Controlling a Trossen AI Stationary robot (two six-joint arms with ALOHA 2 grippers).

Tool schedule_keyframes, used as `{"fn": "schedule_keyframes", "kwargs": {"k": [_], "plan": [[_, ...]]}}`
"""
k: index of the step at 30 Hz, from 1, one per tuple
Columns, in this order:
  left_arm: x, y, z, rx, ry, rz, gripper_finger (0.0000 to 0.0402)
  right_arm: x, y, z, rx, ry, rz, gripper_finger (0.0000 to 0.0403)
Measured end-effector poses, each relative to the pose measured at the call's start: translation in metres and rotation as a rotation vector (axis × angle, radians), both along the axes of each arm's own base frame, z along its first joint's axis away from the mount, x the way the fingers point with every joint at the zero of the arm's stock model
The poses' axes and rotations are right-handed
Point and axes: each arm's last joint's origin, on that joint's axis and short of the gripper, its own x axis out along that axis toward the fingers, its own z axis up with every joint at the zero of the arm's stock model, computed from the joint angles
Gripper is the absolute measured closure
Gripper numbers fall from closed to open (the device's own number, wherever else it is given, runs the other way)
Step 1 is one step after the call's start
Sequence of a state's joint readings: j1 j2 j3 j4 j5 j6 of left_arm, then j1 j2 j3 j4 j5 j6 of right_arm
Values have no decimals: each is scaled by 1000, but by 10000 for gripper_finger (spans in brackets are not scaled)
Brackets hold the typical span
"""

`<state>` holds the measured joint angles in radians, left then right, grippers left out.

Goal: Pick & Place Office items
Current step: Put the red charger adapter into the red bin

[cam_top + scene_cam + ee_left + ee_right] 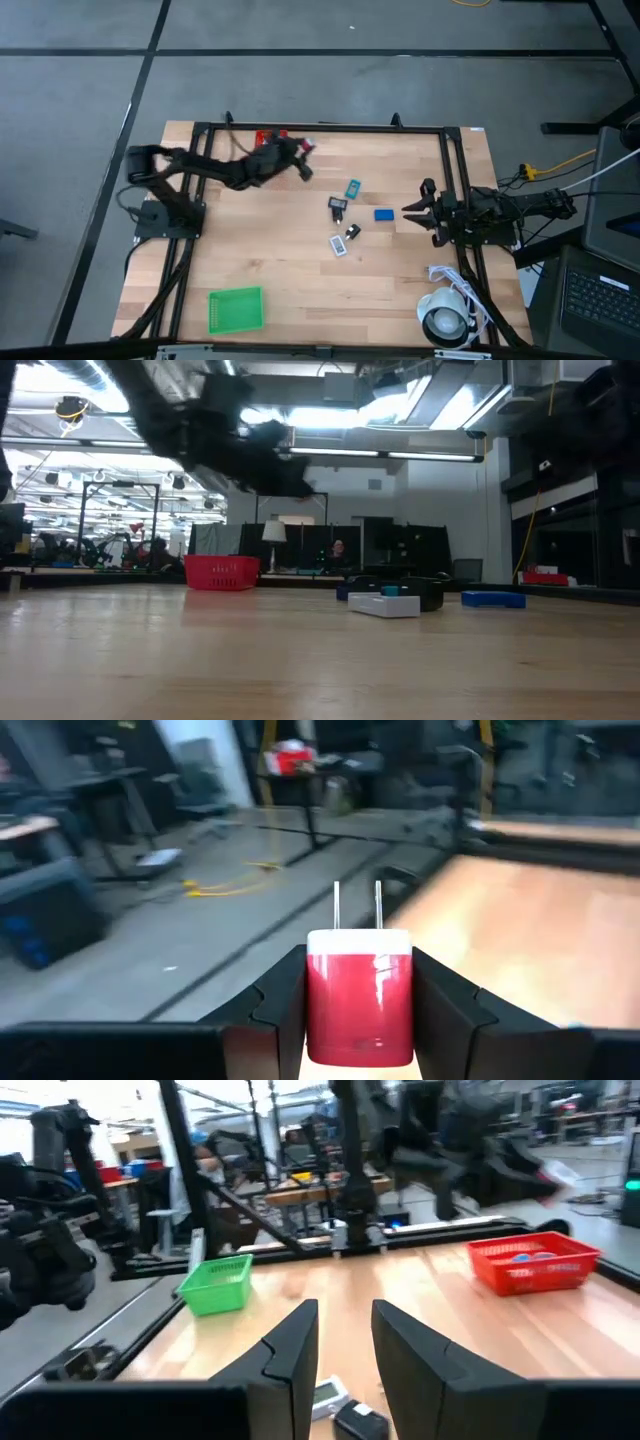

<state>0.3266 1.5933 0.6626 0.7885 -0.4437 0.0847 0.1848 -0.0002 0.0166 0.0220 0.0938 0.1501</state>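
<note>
My left gripper (302, 162) hovers high above the table's far side, beside the red mesh bin (270, 137), shut on a pink-red plug adapter (358, 1005) with a white top and two metal prongs. Other office items lie flat mid-table: a teal piece (352, 188), a black one (338, 205), a blue one (384, 213), another black one (352, 231) and a white one (339, 244). My right gripper (410, 213) waits open at the right, just beside the blue piece, touching nothing. In its wrist view a white piece (328, 1398) and a black piece (360, 1423) lie ahead of the fingers. My left gripper (360, 960) pinches the plug adapter's red body (320, 1010) by its two opposite sides, one finger (285, 1005) on each. The white end and its prongs (357, 905) point out past the fingertips. The adapter is lifted clear of the table.
A green mesh bin (236, 308) sits at the near left, the red bin (222, 572) at the far edge. A large white roll with cable (445, 318) lies at the near right corner. Black frame rails (455, 180) run along the table's sides. Bare wood lies between the bins.
</note>
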Motion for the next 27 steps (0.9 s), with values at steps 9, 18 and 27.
{"fn": "schedule_keyframes", "kwargs": {"k": [9, 18, 27], "plan": [[-79, 13, -13, -104, -57, 128, 274, 0, -2, 1, -16, -15, -76, 300], [-99, 28, -31, -210, -35, 194, 274, 0, -2, 1, -50, -17, -78, 300], [-114, 42, -44, -365, -5, 251, 265, 0, -2, 1, -28, -16, -68, 300]]}}
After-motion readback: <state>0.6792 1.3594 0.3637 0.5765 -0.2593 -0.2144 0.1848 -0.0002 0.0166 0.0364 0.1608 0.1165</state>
